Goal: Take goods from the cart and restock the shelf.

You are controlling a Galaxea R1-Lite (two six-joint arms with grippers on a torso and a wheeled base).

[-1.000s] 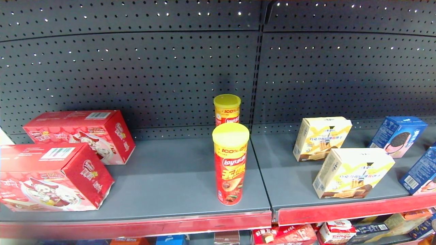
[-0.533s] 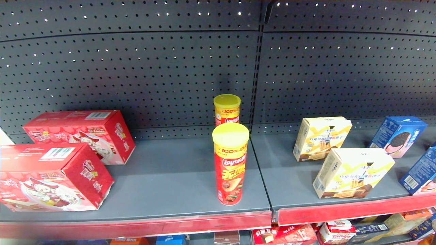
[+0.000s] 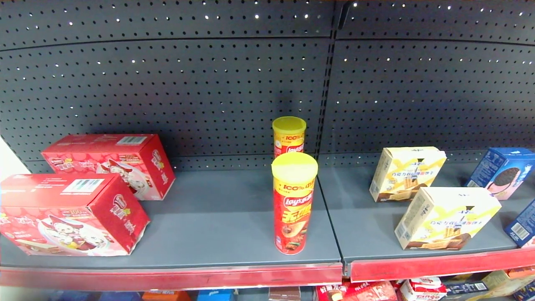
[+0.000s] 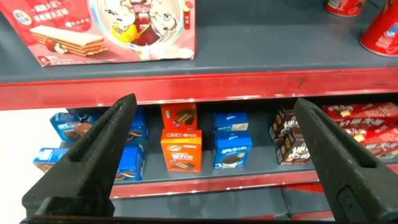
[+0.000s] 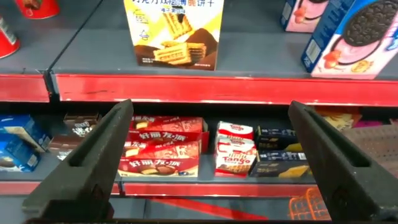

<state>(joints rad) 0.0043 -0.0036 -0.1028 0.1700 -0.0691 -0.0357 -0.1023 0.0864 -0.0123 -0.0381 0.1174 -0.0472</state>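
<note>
The grey shelf (image 3: 225, 221) with a red front edge carries two red biscuit boxes (image 3: 71, 213) on the left. Two yellow-lidded red chip cans (image 3: 294, 200) stand one behind the other at the middle. Two yellow wafer boxes (image 3: 447, 217) and blue cookie boxes (image 3: 501, 171) are on the right. My left gripper (image 4: 214, 99) is open and holds nothing, below the red box (image 4: 118, 28) at the shelf's front edge. My right gripper (image 5: 211, 104) is open and holds nothing, in front of a yellow wafer box (image 5: 174, 31).
A lower shelf holds orange (image 4: 181, 149) and blue (image 4: 231, 146) cookie boxes under the left side, and red boxes (image 5: 165, 155) and a white pack (image 5: 235, 149) under the right. Orange wire mesh (image 5: 317, 208) shows low in the right wrist view. Bare shelf lies between the red boxes and the cans.
The whole head picture has shifted a little to the right, so the camera has moved. The goods on the shelf keep their places.
</note>
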